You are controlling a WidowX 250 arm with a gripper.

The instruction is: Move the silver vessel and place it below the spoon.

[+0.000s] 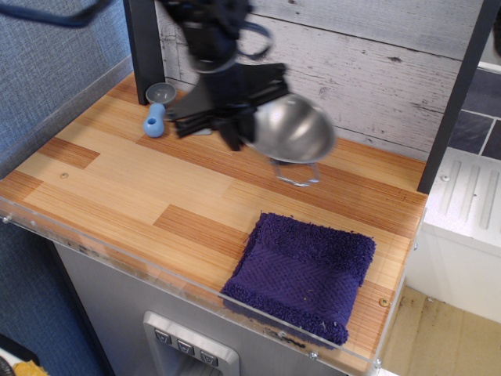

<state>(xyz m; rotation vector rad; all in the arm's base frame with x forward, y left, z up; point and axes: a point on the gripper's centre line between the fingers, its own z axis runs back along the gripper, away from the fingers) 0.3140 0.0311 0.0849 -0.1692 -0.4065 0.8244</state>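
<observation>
- The black arm [207, 31] comes down from the top of the frame, left of the middle.
- Its claw [235, 125] sits in the upper middle of the frame. It looks blurry.
- The claw is clamped on the left rim of the bowl [293, 129], with one finger down inside the bowl and the others outside (the blur hides the very tips).
- The bowl is shiny and round. It is up off the table [117, 188], tipped so its open side faces up and to the right.
- A thin wire handle [296, 174] hangs down under the bowl, just above the wood.
- The bowl is in the upper middle of the frame, to the right of the spoon [156, 116] and well apart from it.
- The spoon lies flat on the table in the upper left of the frame. Its round grey scoop points to the back, next to a dark post [143, 47]. Its stubby blue handle points to the front.
- The claw covers the spot just right of the spoon, but a grey block sits there, mostly hidden.
- A dark blue cloth [305, 270] lies flat on the table in the lower right of the frame, below the bowl and not touching it.
- A white wood wall [376, 63] runs along the back of the table.
</observation>
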